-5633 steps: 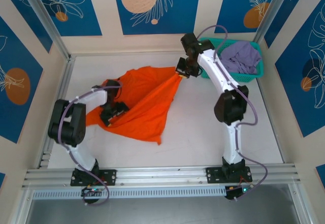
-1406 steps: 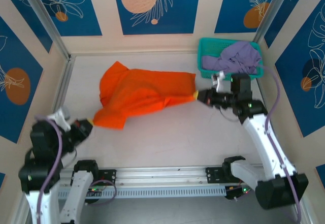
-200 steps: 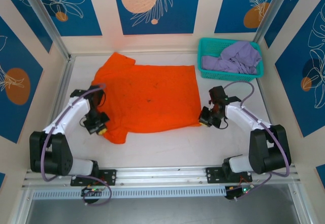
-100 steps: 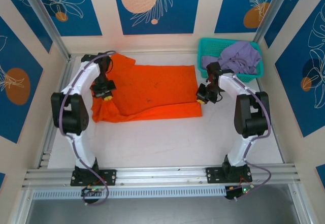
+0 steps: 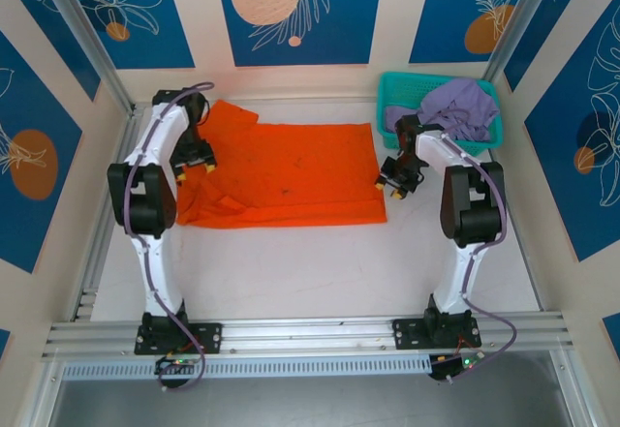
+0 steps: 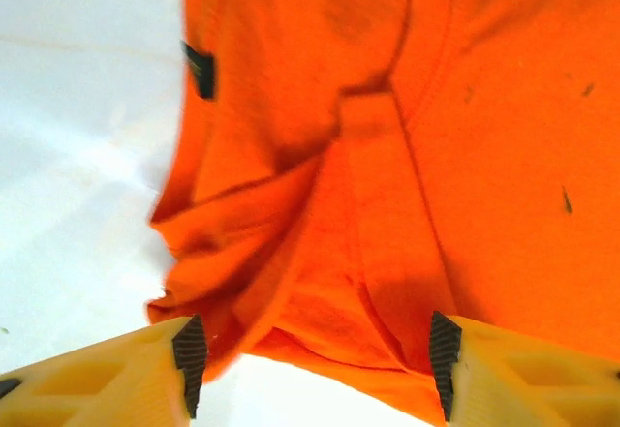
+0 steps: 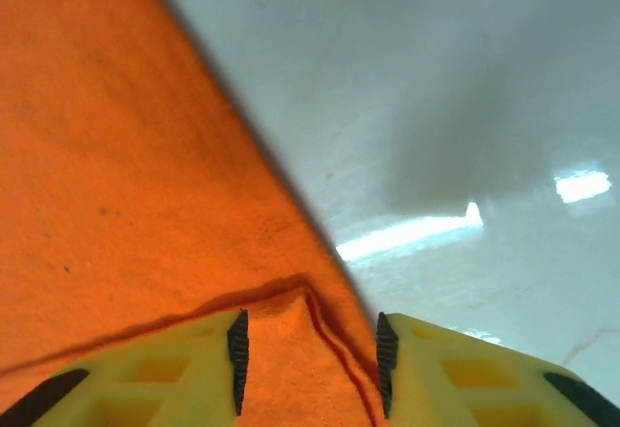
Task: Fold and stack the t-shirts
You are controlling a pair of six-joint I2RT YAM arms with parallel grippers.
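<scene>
The orange t-shirt (image 5: 291, 175) lies on the white table, mostly flat, a narrow strip folded over along its near edge, with a bunched sleeve at its left end. My left gripper (image 5: 197, 163) hovers over that left end. In the left wrist view it (image 6: 315, 369) stands open, with rumpled orange cloth (image 6: 465, 107) lying loose between its pads. My right gripper (image 5: 392, 183) sits at the shirt's right edge. In the right wrist view it (image 7: 310, 364) is open astride the doubled corner of the orange cloth (image 7: 116, 156). The lavender t-shirt (image 5: 463, 106) is heaped in the basket.
The teal mesh basket (image 5: 436, 142) stands at the back right corner, just behind my right arm. Bare white table (image 5: 320, 272) stretches in front of the shirt down to the metal rail (image 5: 310, 335). Blue patterned walls close the back and sides.
Both grippers carried the shirt's near edge back a little way, folding over a narrow strip. Both have now let go and opened. The cloth lies loose beneath them.
</scene>
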